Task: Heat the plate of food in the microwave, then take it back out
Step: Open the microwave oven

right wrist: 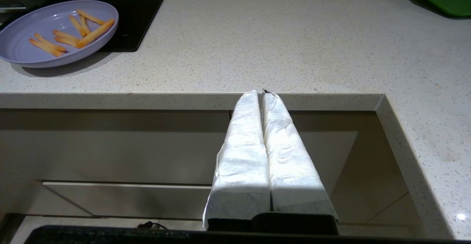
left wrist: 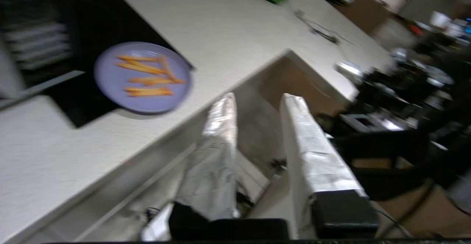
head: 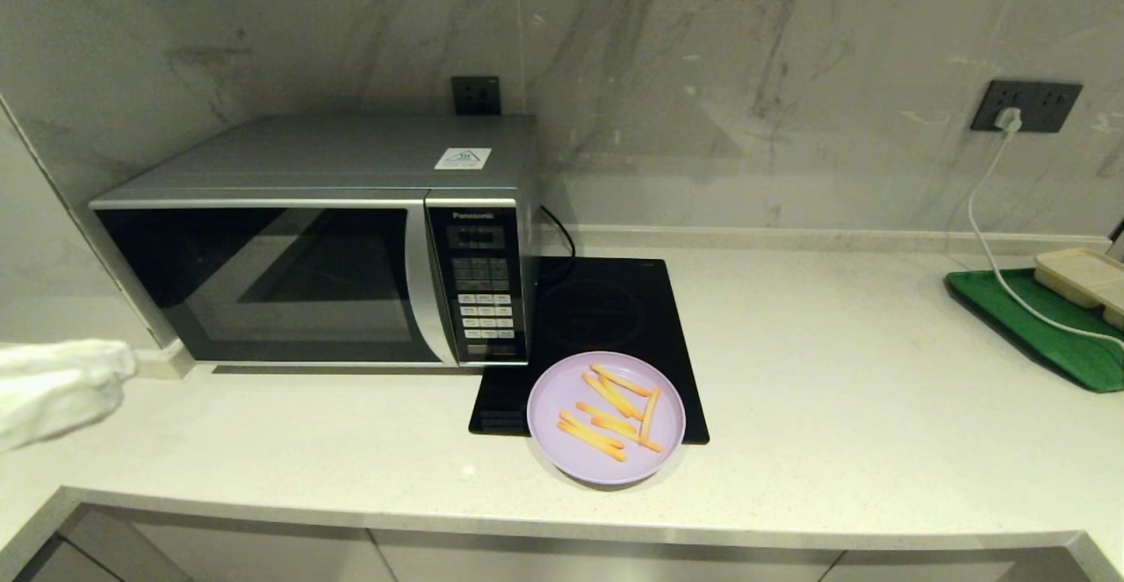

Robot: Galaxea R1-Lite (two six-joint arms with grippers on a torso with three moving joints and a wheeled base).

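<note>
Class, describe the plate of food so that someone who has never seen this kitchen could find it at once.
Start at the silver microwave standing on the pale counter. Just to its right lies a flat black cooktop. The plate of food overlaps that cooktop's front edge: it is the only round lilac thing there, holding thin orange sticks.

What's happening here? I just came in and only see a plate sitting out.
Nothing is held yet. The round lilac plastic plate of orange fry sticks sits on the white counter, partly over the flat black cooktop. The silver microwave has its door shut. The left tool, fingers apart, is by the counter's edge; the right tool is shut, parked below it.
</note>
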